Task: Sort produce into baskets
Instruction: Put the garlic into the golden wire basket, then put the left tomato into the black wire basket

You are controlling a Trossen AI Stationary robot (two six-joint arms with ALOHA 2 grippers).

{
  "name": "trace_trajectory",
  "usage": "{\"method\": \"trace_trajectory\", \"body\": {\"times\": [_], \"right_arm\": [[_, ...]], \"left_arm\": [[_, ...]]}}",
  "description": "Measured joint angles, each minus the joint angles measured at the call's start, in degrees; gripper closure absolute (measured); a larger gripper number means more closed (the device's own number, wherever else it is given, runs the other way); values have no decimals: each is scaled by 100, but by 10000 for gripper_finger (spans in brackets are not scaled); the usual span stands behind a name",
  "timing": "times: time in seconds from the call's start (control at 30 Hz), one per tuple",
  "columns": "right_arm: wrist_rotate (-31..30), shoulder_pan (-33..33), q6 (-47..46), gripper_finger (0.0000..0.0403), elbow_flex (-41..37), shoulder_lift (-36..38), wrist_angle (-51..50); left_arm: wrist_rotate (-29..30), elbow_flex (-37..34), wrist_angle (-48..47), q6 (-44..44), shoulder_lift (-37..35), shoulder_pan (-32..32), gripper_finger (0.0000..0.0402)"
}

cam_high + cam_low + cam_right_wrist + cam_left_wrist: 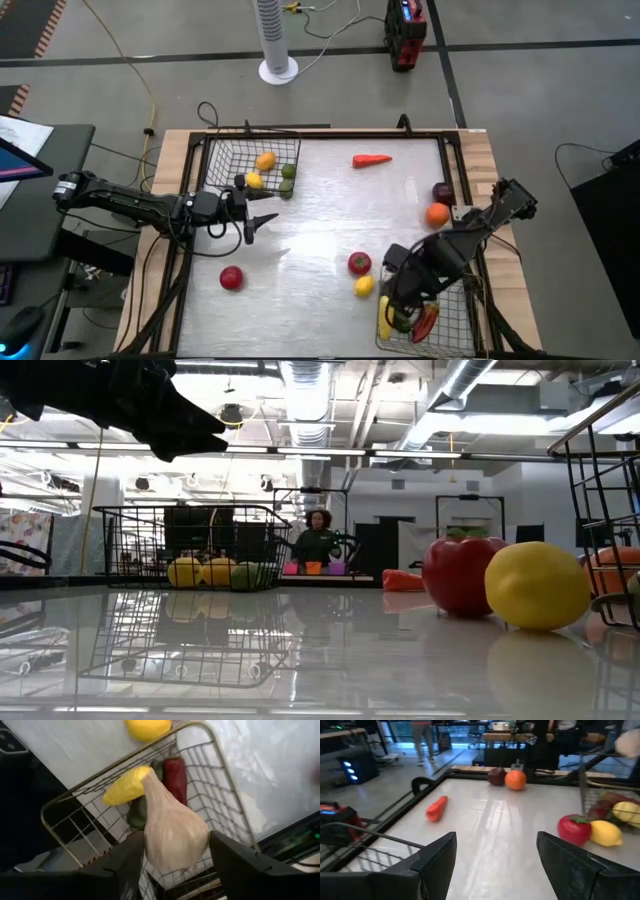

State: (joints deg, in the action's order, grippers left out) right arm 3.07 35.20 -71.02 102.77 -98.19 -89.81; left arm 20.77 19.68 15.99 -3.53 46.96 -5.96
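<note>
My right gripper (176, 839) is opening around a white garlic (175, 832) above the near-right wire basket (455, 325). That basket holds a long yellow piece (125, 790), a green one (137, 812) and a long red one (175, 777). My left gripper (262, 218) is open and empty, just in front of the far-left basket (225, 160), which holds an orange fruit (265, 160), a yellow one (254, 181) and a green one (287, 172). A red tomato (359, 263) and a lemon (364, 286) lie on the table beside the right basket. My right gripper has the garlic's round bulb (152, 847) between its two fingers, one on each side. The fingers come from above, pointing down into the basket. The garlic is lifted clear, its narrow tip (146, 774) pointing away from the wrist toward the produce below.
A red carrot-like piece (372, 159) lies at the far middle, a purple piece (443, 191) and an orange (437, 214) near the right edge, and a red round fruit (231, 277) at the near left. A person (318, 535) sits beyond the table. The table's middle is bare.
</note>
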Motion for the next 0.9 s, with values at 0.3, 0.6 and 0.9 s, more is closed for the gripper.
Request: {"method": "trace_trajectory", "body": {"times": [0.3, 0.6, 0.9], "right_arm": [[-177, 188, -478, 126, -5, -50, -5], [-756, 191, -217, 125, -5, -49, 185], [-3766, -262, 1968, 128, -101, -48, 907]], "left_arm": [[-833, 0, 164, -323, 221, 0, 137], [-1607, 113, -56, -367, 1066, -298, 137], [-1550, 1968, -3714, -754, 1317, -1115, 137]]}}
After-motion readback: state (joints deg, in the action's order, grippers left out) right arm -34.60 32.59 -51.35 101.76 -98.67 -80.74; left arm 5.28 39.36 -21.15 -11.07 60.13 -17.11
